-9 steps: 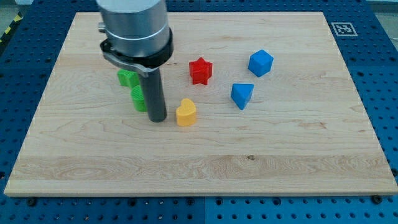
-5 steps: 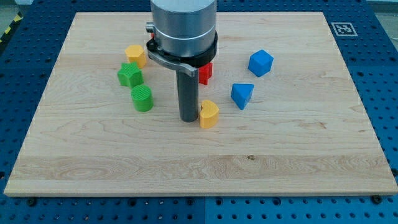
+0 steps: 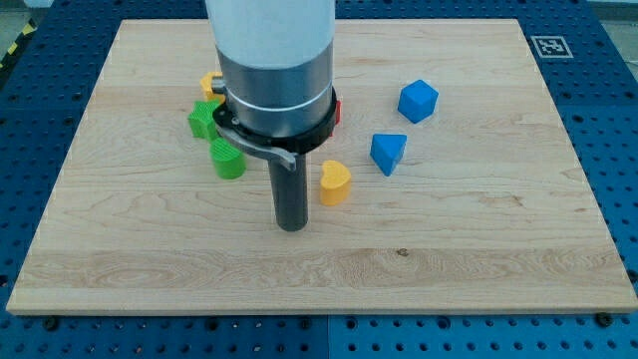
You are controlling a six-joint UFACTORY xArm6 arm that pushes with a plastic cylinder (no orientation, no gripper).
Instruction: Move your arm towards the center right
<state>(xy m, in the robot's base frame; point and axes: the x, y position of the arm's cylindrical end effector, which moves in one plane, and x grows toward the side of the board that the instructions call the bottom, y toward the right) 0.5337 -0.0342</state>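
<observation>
My tip (image 3: 291,226) rests on the board (image 3: 478,249), left of centre; a bare rod, so no jaws to report. Yellow heart (image 3: 334,183) just right of it, slightly toward the top, apart. Blue wedge (image 3: 388,153) and blue cube (image 3: 418,101) lie farther right. Green blocks (image 3: 226,160), (image 3: 202,120), a yellow block (image 3: 208,82) and a red block (image 3: 336,108) are partly hidden behind the arm.

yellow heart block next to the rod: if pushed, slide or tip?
Probably slides: the yellow heart block sits low and flat on the smooth wooden board. It looks rigid and light. Its curved side may make it rotate off my tip, now at its lower left.
</observation>
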